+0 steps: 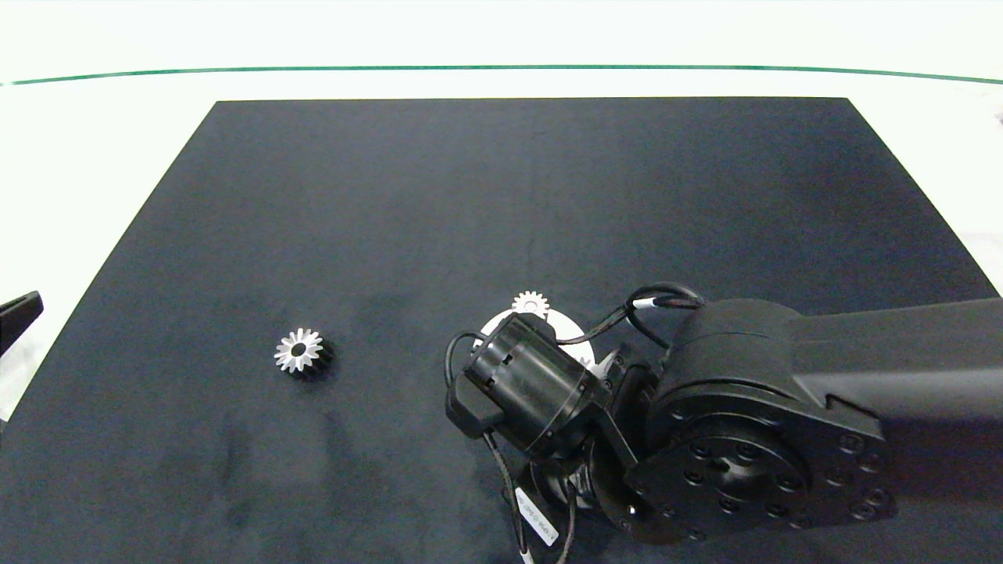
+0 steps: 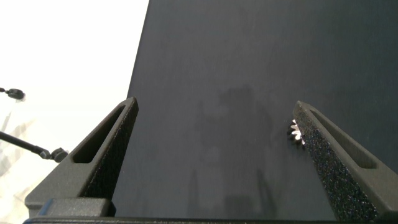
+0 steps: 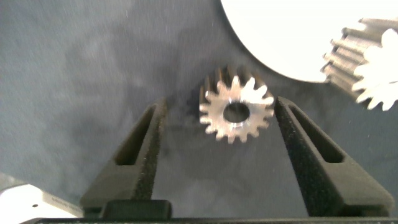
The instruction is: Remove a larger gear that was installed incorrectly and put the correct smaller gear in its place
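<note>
The smaller gear [image 3: 236, 112], silver with short blunt teeth and a round centre hole, lies flat on the black mat beside a white disc [image 3: 292, 37]. My right gripper [image 3: 221, 106] is open, one finger on each side of this gear, and the finger on the disc's side is almost at its teeth. In the head view the right arm [image 1: 705, 407] hides this gear. The larger gear [image 1: 298, 352], a starburst with dark sides, lies alone on the mat to the left. Its edge [image 2: 296, 131] peeks past a finger of my open left gripper [image 2: 216, 106], parked at the mat's left edge.
Another short-toothed gear [image 1: 530, 304] [image 3: 367, 62] sits on the rim of the white disc [image 1: 568, 325]. The black mat [image 1: 501, 196] covers most of the white table. A green line runs along the table's far side.
</note>
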Controlling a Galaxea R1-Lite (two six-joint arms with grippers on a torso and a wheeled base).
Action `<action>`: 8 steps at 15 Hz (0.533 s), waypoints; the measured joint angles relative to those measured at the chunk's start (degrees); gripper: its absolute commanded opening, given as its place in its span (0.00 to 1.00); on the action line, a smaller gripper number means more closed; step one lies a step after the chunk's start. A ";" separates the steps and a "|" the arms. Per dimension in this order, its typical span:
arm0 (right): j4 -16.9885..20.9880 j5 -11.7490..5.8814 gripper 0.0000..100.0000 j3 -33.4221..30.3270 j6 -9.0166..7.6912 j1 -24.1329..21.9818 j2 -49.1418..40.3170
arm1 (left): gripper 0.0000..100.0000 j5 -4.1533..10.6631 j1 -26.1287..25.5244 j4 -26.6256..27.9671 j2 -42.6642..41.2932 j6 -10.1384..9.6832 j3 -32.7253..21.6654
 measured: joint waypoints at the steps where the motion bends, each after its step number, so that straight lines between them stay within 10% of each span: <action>1: -1.39 0.00 0.62 0.44 0.00 -0.04 0.01 | 1.00 0.00 0.00 -0.02 -0.05 0.00 0.00; 8: -3.84 -0.80 0.47 2.82 0.00 -0.55 -0.41 | 1.00 0.02 0.05 -0.02 -0.24 0.00 0.00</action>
